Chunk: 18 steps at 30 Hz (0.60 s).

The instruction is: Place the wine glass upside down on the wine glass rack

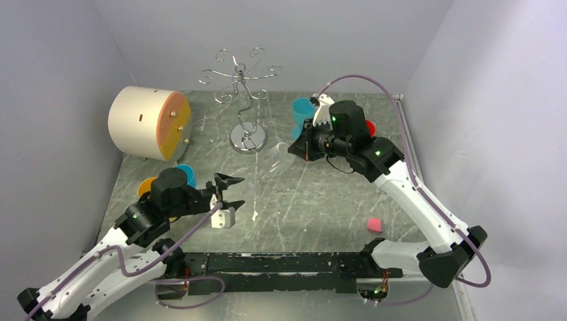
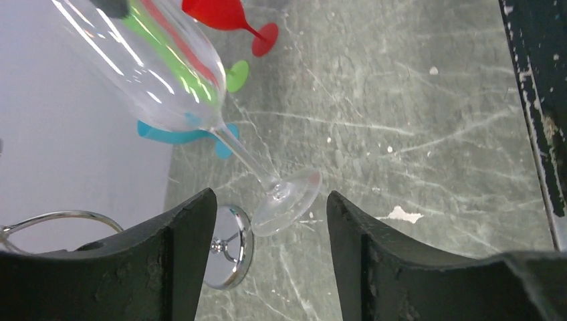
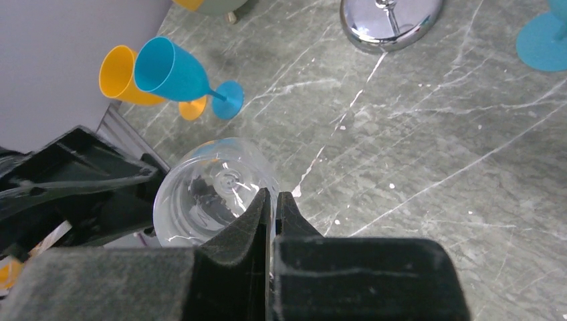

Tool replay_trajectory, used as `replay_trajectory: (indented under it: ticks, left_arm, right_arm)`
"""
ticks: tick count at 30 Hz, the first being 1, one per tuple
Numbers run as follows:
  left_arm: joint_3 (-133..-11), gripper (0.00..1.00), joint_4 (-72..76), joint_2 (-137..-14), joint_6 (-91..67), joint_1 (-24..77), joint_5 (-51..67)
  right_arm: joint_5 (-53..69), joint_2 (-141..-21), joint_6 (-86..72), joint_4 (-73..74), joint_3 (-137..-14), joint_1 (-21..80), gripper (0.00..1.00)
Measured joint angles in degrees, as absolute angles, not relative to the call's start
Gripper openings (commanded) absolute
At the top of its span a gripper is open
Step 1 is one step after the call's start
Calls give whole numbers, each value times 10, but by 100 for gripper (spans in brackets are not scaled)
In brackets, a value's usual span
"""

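Note:
The clear wine glass (image 1: 278,160) hangs tilted above the table, just right of the rack's base. My right gripper (image 1: 299,148) is shut on its rim; in the right wrist view the gripper (image 3: 274,198) pinches the edge of the bowl (image 3: 207,194). In the left wrist view the glass's foot (image 2: 289,200) points toward my open, empty left gripper (image 2: 271,221). In the top view the left gripper (image 1: 229,191) sits lower left of the glass. The silver wire rack (image 1: 242,83) stands at the back on its chrome base (image 1: 248,139), (image 2: 231,246), (image 3: 388,19).
A cream cylinder with an orange end (image 1: 150,122) lies back left. Blue (image 3: 175,70) and orange (image 3: 122,77) plastic glasses lie by the left arm. Blue (image 1: 302,110) and red (image 2: 227,13) glasses are behind the right gripper. A pink cube (image 1: 374,225) lies in front.

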<state>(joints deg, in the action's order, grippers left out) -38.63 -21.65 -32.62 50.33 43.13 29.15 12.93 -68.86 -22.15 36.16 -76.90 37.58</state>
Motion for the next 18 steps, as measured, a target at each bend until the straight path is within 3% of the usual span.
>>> replay_trajectory:
  ticks: [11, 18]
  left_arm:
    - [-408, 65, -273, -403, 602, 431, 267]
    - [-417, 59, -271, -431, 633, 431, 258]
  right_arm:
    - [147, -703, -212, 418, -850, 370, 0]
    - [188, -704, -212, 420, -842, 369, 0]
